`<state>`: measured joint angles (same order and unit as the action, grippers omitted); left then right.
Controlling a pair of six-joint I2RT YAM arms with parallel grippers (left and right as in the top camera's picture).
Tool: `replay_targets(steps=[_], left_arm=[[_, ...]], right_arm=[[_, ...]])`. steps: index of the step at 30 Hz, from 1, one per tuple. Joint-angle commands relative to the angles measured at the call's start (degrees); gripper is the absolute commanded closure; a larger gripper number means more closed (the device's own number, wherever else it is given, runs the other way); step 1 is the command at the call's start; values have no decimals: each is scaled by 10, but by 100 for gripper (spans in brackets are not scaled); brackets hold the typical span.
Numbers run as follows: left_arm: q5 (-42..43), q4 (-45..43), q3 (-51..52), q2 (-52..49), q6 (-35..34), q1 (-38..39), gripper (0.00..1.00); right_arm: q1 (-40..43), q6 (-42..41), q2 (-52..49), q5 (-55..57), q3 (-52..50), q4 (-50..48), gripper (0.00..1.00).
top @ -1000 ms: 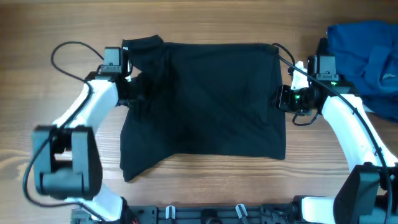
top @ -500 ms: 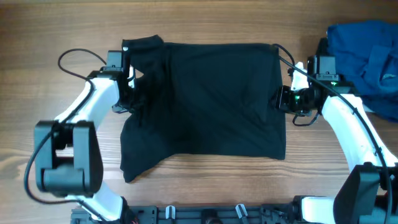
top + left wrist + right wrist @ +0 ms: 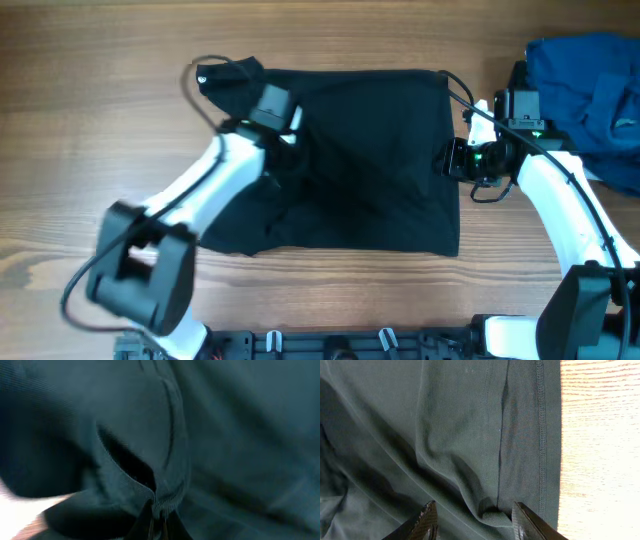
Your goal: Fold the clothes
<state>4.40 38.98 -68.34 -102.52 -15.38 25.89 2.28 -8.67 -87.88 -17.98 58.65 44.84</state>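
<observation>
A black garment (image 3: 390, 150) lies spread on the wooden table (image 3: 90, 60). My left gripper (image 3: 288, 150) is over its left half, shut on a ribbed fold of the black fabric (image 3: 162, 502); its fingertips (image 3: 156, 522) pinch together at the bottom of the left wrist view. The garment's left side is pulled inward under that arm. At the garment's right hem, my right gripper (image 3: 450, 160) is open. In the right wrist view its fingers (image 3: 426, 519) straddle a small bump of cloth (image 3: 492, 516) beside the stitched hem, and they do not clamp it.
A pile of blue clothes (image 3: 585, 90) sits at the table's back right corner, just behind my right arm. Bare wood shows to the left of the garment and along the front edge.
My left gripper has shut on the garment's left edge and swung right, dragging that side over the body. The lower-left flap has been drawn inward under the left arm. The right arm has stayed still.
</observation>
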Motion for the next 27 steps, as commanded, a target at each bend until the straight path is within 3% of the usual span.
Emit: replay_targets(steps=[1, 2, 5, 6, 10, 13, 20, 27], left_arm=[[2, 0, -1, -35, -5, 38, 94], [0, -1, -1, -37, -5, 50, 91], [-21, -2, -3, -37, -5, 61, 60], [-26, 2, -5, -35, -5, 57, 53], [-28, 32, -50, 6, -5, 23, 50], [-28, 37, -68, 49, -5, -16, 34], [-7, 50, -66, 48, 2, -97, 31], [7, 53, -66, -5, 15, -100, 36]], right_arm=[[-2, 10, -6, -1, 9, 1, 51], [-2, 10, -6, -1, 9, 2, 51], [-2, 10, -6, -1, 9, 2, 51], [-2, 10, -6, -1, 9, 3, 51], [-2, 10, -6, -1, 9, 7, 51], [-2, 10, -6, -1, 9, 7, 51], [-2, 10, -6, -1, 9, 6, 51], [-2, 10, -6, -1, 9, 8, 51]])
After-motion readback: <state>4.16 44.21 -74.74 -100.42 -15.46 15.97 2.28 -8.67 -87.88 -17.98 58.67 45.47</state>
